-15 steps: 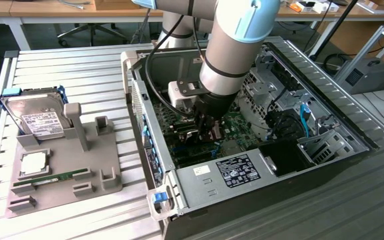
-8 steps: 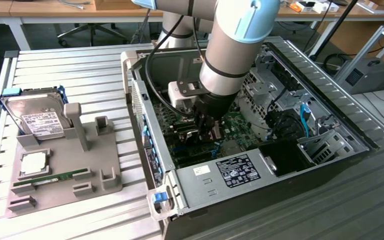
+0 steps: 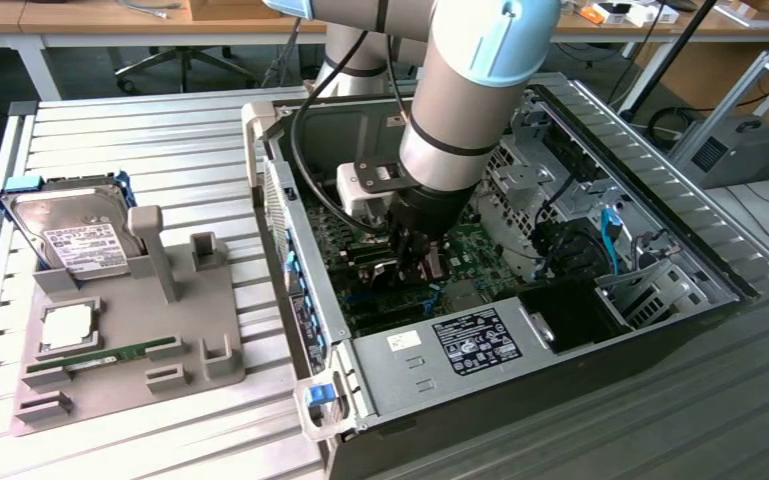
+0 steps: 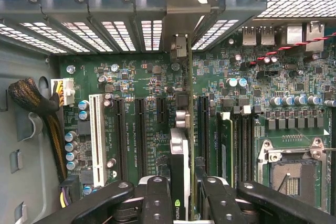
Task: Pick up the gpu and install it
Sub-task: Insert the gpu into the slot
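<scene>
Down inside the open computer case (image 3: 291, 150), my gripper (image 3: 408, 255) hangs over the green motherboard (image 3: 478, 245). It is shut on the gpu (image 3: 427, 266), which it holds on edge. In the wrist view the gpu (image 4: 179, 153) runs as a thin upright card from between my black fingers (image 4: 157, 198) toward the rear slot openings. Its grey metal end bracket (image 4: 179, 45) is close to the case's back wall. The card's lower edge lines up over a black expansion slot (image 4: 201, 129); whether it is seated I cannot tell.
Outside the case, a grey holder (image 3: 211, 330) carries a silver hard drive (image 3: 75, 238), a processor (image 3: 67, 326) and a green RAM stick (image 3: 107, 357). A labelled power supply (image 3: 471, 340) fills the case's near end. A white slot (image 4: 96, 135), braided cables (image 4: 31, 98) and the processor socket (image 4: 291, 174) flank the card.
</scene>
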Available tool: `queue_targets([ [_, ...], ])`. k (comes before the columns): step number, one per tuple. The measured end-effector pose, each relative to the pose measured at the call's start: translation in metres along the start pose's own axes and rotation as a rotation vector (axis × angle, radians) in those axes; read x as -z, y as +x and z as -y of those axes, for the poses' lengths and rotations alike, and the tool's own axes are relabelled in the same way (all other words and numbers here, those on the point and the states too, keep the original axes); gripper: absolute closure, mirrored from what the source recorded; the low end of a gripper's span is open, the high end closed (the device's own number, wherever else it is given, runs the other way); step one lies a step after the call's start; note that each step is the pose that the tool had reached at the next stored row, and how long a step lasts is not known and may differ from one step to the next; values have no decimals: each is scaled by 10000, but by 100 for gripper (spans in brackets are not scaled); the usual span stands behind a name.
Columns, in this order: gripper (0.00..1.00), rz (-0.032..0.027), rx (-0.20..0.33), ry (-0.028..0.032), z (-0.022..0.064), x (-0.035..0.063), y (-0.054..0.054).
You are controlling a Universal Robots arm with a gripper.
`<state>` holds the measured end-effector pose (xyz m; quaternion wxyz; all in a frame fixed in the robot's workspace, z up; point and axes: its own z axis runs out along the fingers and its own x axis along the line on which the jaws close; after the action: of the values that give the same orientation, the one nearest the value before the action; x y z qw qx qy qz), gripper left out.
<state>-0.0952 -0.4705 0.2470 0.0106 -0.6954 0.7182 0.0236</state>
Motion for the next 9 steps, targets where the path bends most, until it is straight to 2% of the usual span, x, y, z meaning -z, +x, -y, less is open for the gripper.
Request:
queue_targets([
  [7, 72, 3, 0, 1, 0, -1, 0],
  [8, 65, 1, -1, 1, 0, 0, 0],
  [9, 65, -1, 0, 0, 0, 0, 0],
])
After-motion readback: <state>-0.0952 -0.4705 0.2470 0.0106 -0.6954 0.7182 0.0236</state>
